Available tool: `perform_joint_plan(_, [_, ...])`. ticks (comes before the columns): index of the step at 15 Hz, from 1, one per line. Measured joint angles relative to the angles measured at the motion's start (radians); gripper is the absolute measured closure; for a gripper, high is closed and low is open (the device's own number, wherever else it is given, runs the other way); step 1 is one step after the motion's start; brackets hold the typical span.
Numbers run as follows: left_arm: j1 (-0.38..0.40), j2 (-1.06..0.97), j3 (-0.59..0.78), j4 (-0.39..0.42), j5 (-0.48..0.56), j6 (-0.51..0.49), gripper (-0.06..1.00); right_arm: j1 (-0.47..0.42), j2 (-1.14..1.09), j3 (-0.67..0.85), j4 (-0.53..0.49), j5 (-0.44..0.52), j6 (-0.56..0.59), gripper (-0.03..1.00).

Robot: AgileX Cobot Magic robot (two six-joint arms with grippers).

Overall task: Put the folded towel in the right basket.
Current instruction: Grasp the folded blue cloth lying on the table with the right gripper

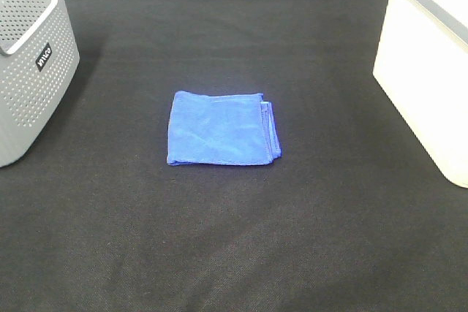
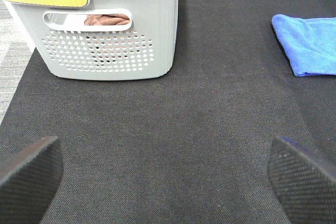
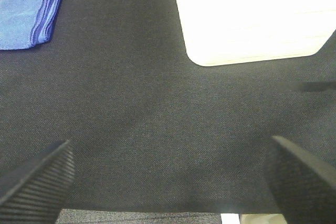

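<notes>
A blue folded towel [image 1: 221,128] lies flat on the black mat in the middle of the exterior view. It also shows in the left wrist view [image 2: 310,43] and in the right wrist view [image 3: 27,16]. The white right basket [image 1: 431,63] stands at the right edge, and its wall shows in the right wrist view [image 3: 252,19]. Neither arm shows in the exterior view. My left gripper [image 2: 168,182] is open and empty over the mat, apart from the towel. My right gripper [image 3: 170,182] is open and empty near the mat's front edge.
A grey perforated basket [image 1: 29,63] stands at the left edge, and in the left wrist view [image 2: 105,30] cloth shows inside it. The black mat [image 1: 234,239] covers the table.
</notes>
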Motion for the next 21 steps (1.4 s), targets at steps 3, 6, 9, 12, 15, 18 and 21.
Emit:
perform_joint_plan(3, [0.000, 0.000, 0.000, 0.000, 0.000, 0.000, -0.04, 0.000, 0.000, 0.000, 0.000, 0.000, 0.000, 0.02])
perform_joint_plan(6, [0.000, 0.000, 0.000, 0.000, 0.000, 0.000, -0.04, 0.000, 0.000, 0.000, 0.000, 0.000, 0.000, 0.02])
perform_joint_plan(9, [0.000, 0.000, 0.000, 0.000, 0.000, 0.000, -0.04, 0.000, 0.000, 0.000, 0.000, 0.000, 0.000, 0.02])
perform_joint_plan(12, [0.000, 0.000, 0.000, 0.000, 0.000, 0.000, -0.04, 0.000, 0.000, 0.000, 0.000, 0.000, 0.000, 0.02])
perform_joint_plan(15, [0.000, 0.000, 0.000, 0.000, 0.000, 0.000, -0.04, 0.000, 0.000, 0.000, 0.000, 0.000, 0.000, 0.02])
perform_joint_plan(18, [0.000, 0.000, 0.000, 0.000, 0.000, 0.000, -0.04, 0.000, 0.000, 0.000, 0.000, 0.000, 0.000, 0.02])
perform_joint_plan(21, [0.000, 0.000, 0.000, 0.000, 0.000, 0.000, -0.04, 0.000, 0.000, 0.000, 0.000, 0.000, 0.000, 0.02])
